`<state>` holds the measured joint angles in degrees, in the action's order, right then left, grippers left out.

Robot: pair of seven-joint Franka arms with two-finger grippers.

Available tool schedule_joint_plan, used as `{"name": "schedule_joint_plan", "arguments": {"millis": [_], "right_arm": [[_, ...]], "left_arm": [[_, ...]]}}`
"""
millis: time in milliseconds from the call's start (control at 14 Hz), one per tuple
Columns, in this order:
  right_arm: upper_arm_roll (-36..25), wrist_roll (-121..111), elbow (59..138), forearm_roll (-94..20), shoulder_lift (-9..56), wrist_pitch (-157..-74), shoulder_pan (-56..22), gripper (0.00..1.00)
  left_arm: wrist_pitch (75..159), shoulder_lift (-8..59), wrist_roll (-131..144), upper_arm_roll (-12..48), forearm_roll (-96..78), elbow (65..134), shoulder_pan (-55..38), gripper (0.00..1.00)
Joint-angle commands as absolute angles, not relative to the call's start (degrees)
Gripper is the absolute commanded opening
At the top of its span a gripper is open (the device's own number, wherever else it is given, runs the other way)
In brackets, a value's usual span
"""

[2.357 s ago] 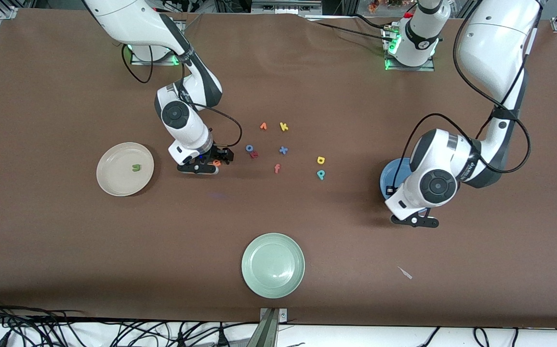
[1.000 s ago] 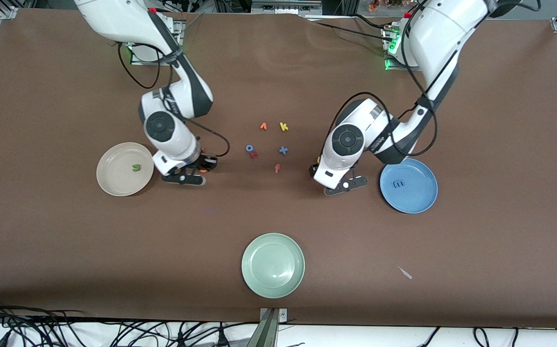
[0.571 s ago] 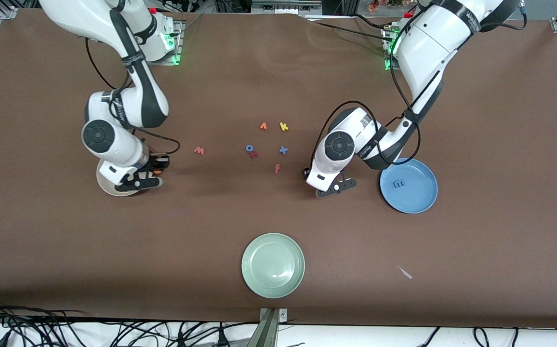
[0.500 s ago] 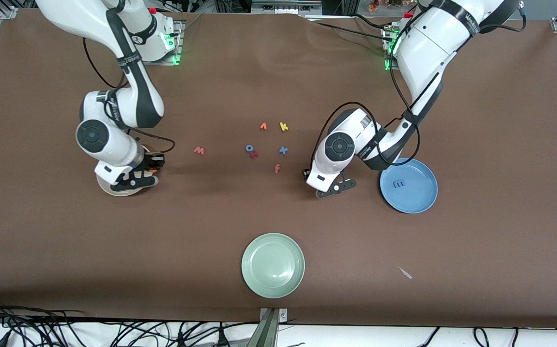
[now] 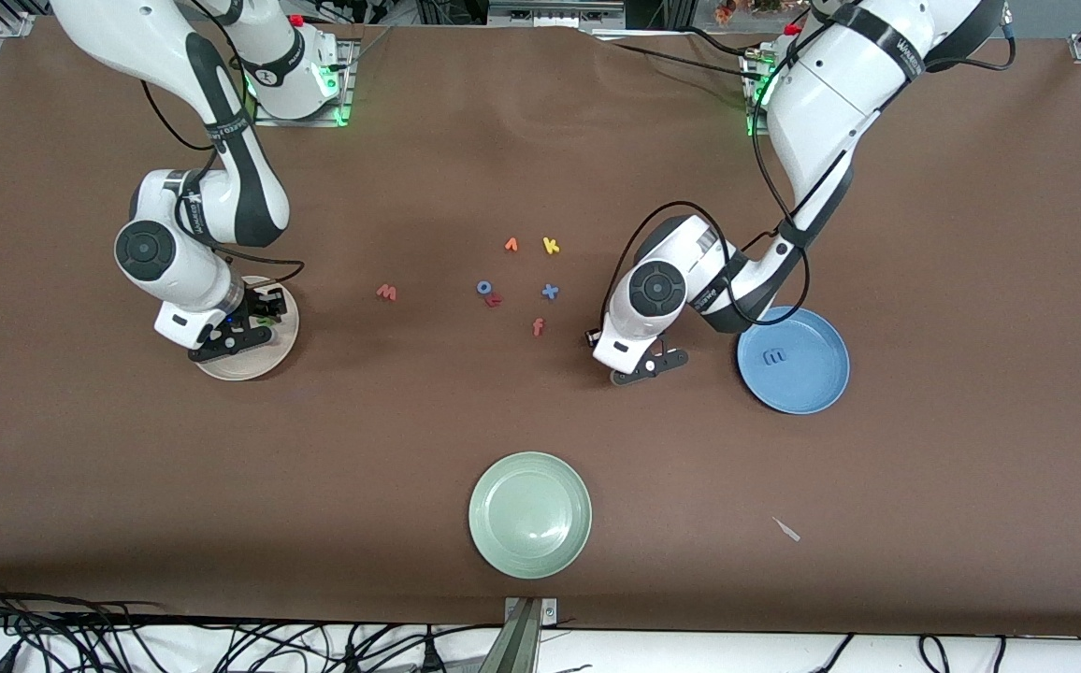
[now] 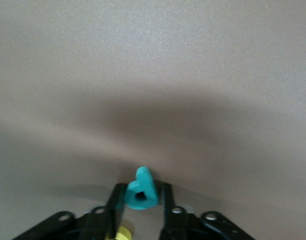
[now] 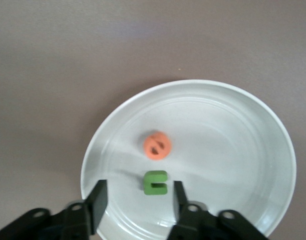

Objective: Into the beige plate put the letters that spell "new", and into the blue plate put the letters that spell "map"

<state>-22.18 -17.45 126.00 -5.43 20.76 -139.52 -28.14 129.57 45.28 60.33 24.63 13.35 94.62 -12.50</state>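
A: Right gripper [image 7: 137,200]?

B: Over the beige plate [image 5: 277,348] at the right arm's end of the table. Fingers spread, nothing between them. In the right wrist view the orange e [image 7: 157,145] and green n [image 7: 155,182] lie in the plate, close together, not touching.

A: Left gripper [image 6: 140,197]?

B: Low at the table, beside the blue plate [image 5: 816,383], toward the middle. Jaws closing on the teal p [image 6: 141,190]. A bit of the yellow a [image 6: 122,233] shows just under the fingers; can't tell if they touch.

A: Blue plate contents?

B: The lavender m [image 5: 771,356], alone.

A: The w?

B: The pink-red w [image 5: 386,293] sits on the table [image 5: 924,467] between the beige plate and the middle cluster.

A: Cluster?

B: Yellow k [image 5: 551,246], blue o [image 5: 483,287] with a small red letter [image 5: 494,300] touching it, orange f [image 5: 538,326]. Pale green plate [image 5: 530,514] is nearest the front camera.
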Motion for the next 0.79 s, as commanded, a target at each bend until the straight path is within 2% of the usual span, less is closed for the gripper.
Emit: {"name": "schedule_joint_plan", "arguments": {"millis": [0, 143, 429, 714], "right_arm": [[-20.6, -19.1, 124.9, -6.1, 16.3, -131.4, -28.6, 1.00], [-17.9, -20.9, 125.2, -5.7, 12.9, -128.6, -28.6, 1.00], [-13.7, -25.5, 127.3, -5.5, 10.0, -128.2, -28.8, 1.00], [-12.5, -31.6, 130.2, -5.4, 10.5, -133.2, -28.9, 1.00]], "left_arm": [[128.7, 45.2, 60.1, 24.5, 14.8, 94.7, -12.4, 0.22], [127.4, 44.7, 60.1, 24.5, 15.6, 94.0, -12.0, 0.18], [117.5, 38.2, 48.1, 24.5, 16.3, 93.4, -7.2, 0.18], [108.7, 35.1, 30.0, 24.5, 16.3, 94.2, -0.6, 0.20]]}}
